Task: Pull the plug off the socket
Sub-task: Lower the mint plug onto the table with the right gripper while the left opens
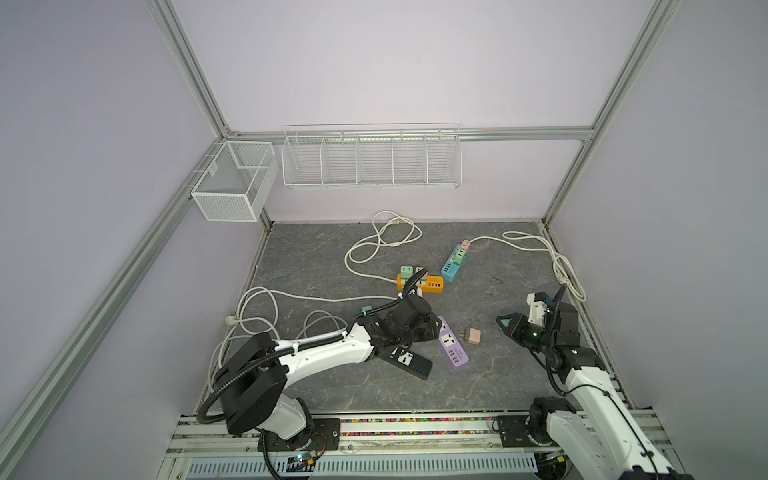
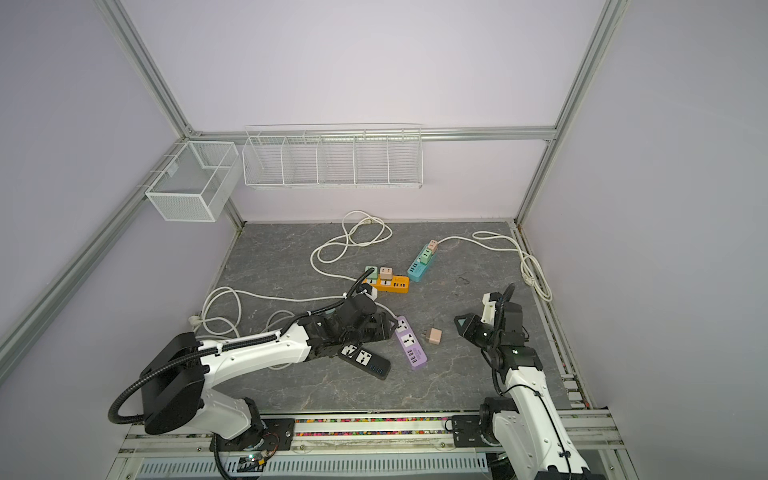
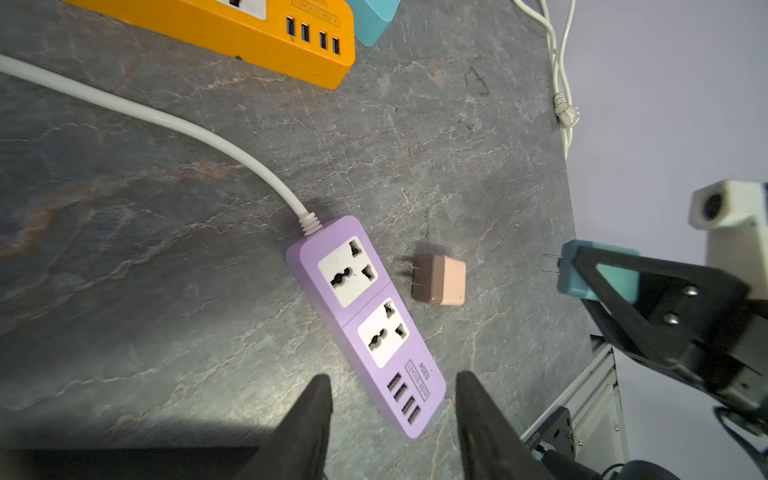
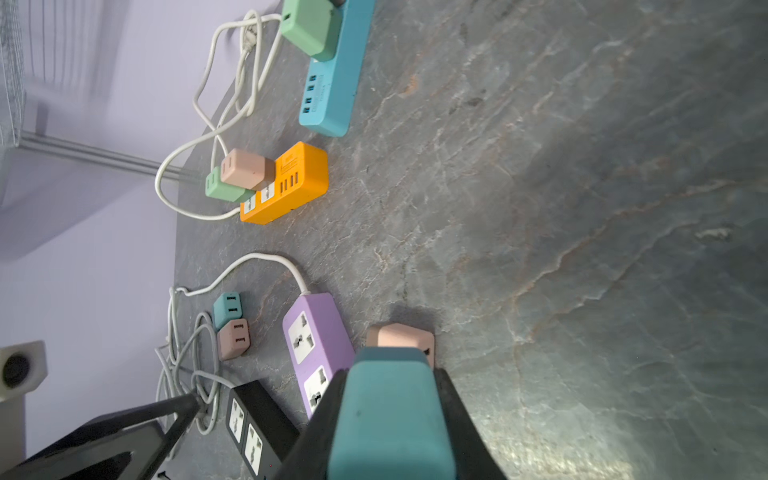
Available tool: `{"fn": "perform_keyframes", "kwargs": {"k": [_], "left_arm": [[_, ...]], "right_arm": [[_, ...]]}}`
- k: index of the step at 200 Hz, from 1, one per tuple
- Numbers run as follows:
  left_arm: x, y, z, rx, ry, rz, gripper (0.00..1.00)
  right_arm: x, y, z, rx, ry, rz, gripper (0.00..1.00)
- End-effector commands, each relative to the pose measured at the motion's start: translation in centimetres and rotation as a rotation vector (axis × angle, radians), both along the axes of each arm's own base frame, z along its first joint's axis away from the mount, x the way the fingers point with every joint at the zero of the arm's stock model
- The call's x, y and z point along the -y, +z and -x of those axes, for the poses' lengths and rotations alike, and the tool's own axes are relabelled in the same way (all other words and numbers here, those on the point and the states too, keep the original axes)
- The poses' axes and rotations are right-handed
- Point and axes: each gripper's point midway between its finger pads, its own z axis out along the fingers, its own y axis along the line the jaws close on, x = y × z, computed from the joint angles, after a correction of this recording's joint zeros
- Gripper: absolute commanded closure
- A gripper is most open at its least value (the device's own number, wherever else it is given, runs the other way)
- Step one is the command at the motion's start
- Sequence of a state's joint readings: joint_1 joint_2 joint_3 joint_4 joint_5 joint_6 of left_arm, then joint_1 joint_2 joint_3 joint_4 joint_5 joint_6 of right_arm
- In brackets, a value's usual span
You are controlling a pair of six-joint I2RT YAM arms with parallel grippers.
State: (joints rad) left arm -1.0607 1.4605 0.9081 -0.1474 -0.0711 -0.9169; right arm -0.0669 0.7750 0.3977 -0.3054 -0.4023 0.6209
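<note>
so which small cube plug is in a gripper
The teal cube plug clamped in the right gripper; all others stand plugged in or lie loose on the grey stone-look table.

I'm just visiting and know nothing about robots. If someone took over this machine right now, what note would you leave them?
Right tool: shut on a teal plug, held in the air.
Left tool: open over the USB end of the purple strip, gripping nothing.
Done: both sockets of the purple strip are empty, and a pink plug lies loose beside it. The visible sockets of the black strip are empty too.
Left: put the teal plug down. The orange strip holds a green plug and a second pink plug. The blue strip has plugs in it too.
</note>
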Motion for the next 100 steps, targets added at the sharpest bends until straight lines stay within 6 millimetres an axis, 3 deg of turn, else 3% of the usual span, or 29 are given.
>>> {"fn": "perform_keyframes", "kwargs": {"k": [1,100], "left_arm": [[-1.8,0.0,-0.4,0.054,0.021,-0.039,0.48],[-2.7,0.2,-0.6,0.103,0.0,0.0,0.36]], "right_arm": [[0.2,0.3,-0.1,0.031,-0.032,-0.079,0.91],[0.9,-2.9,0.1,-0.037,-0.069,-0.09,0.87]]}}
